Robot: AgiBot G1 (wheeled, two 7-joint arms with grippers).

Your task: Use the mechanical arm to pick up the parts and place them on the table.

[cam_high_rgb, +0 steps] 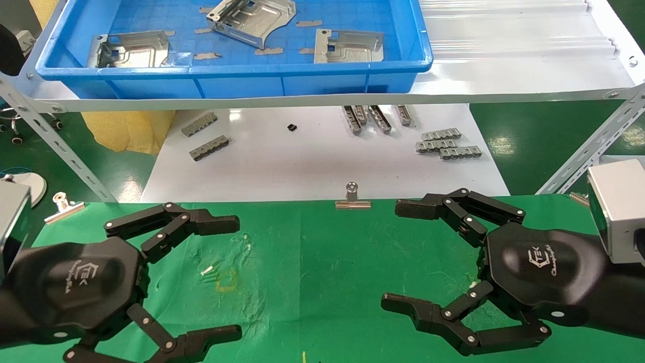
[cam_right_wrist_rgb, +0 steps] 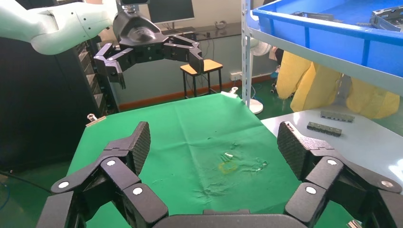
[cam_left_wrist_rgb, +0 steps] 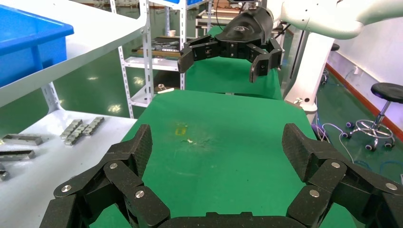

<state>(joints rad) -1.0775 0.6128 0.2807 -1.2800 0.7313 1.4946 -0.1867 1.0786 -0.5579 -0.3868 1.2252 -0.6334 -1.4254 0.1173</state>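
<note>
Three silvery sheet-metal parts lie in the blue tray (cam_high_rgb: 237,80) on the upper shelf: one at the left (cam_high_rgb: 132,48), one tilted in the middle (cam_high_rgb: 250,20), one at the right (cam_high_rgb: 348,46). My left gripper (cam_high_rgb: 238,277) is open and empty over the left of the green table (cam_high_rgb: 327,272). My right gripper (cam_high_rgb: 390,254) is open and empty over the right. They face each other. The yellow square mark (cam_high_rgb: 226,280) lies between them, nearer the left one. Each wrist view shows the other gripper far off: the right one (cam_left_wrist_rgb: 223,59), the left one (cam_right_wrist_rgb: 157,64).
A glossy white board (cam_high_rgb: 312,156) lies behind the table with several small grey toothed strips (cam_high_rgb: 446,144) (cam_high_rgb: 206,138). Silver binder clips (cam_high_rgb: 352,199) (cam_high_rgb: 63,206) sit at the table's far edge. Slanted metal shelf legs (cam_high_rgb: 55,136) (cam_high_rgb: 592,146) stand at both sides.
</note>
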